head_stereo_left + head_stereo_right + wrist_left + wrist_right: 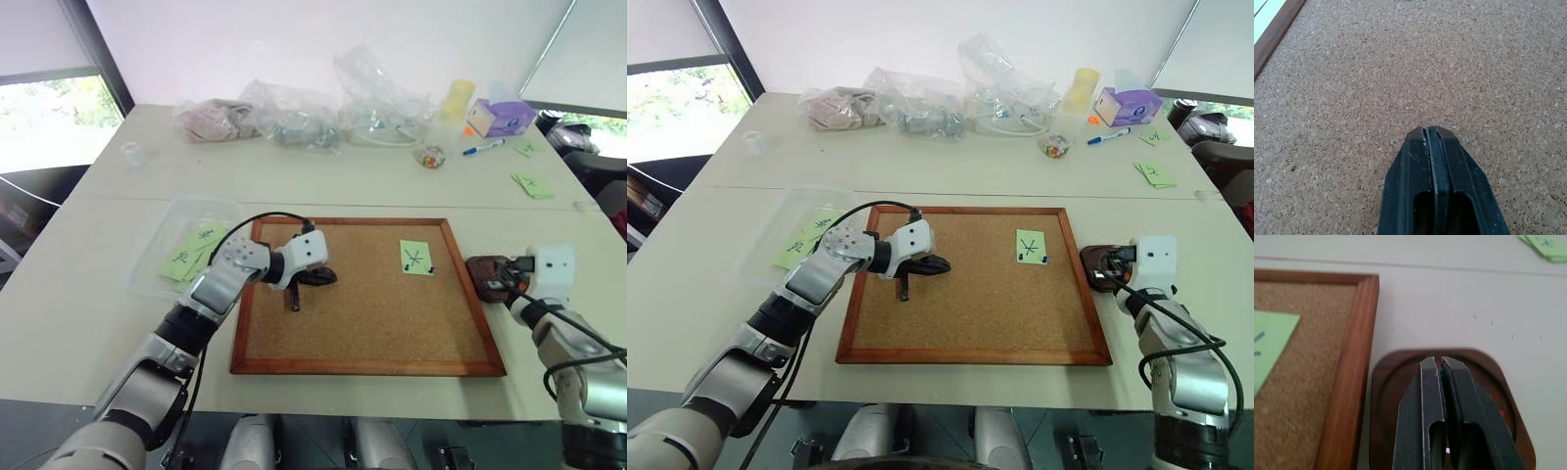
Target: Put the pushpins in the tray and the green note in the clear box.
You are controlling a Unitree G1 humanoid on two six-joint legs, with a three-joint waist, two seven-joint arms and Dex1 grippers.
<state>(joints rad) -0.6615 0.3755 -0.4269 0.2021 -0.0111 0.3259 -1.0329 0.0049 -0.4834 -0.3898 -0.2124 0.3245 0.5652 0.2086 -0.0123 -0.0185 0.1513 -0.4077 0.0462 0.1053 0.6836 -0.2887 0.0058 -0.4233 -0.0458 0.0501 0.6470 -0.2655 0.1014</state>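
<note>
The green note [416, 257] with a black star scribble lies on the right part of the cork board, and two dark pushpins [406, 267] sit at its lower corners. Just right of the board stands the dark brown tray [479, 265], with red specks [1502, 412] inside it. My right gripper [503, 285] hovers over the tray with its fingers [1422, 382] shut; I cannot tell whether a pin is pinched between them. My left gripper [321, 277] is shut and empty above the left-centre of the cork. Left of the board, the clear box [155, 280] holds other green notes.
The wood frame of the cork board [362, 367] runs near the table's front edge. Wrinkled plastic bags [294, 117], a yellow cup [457, 98], a purple box [500, 116], a marker [483, 147] and a small jar [429, 156] line the back. Loose green notes [532, 183] lie far right.
</note>
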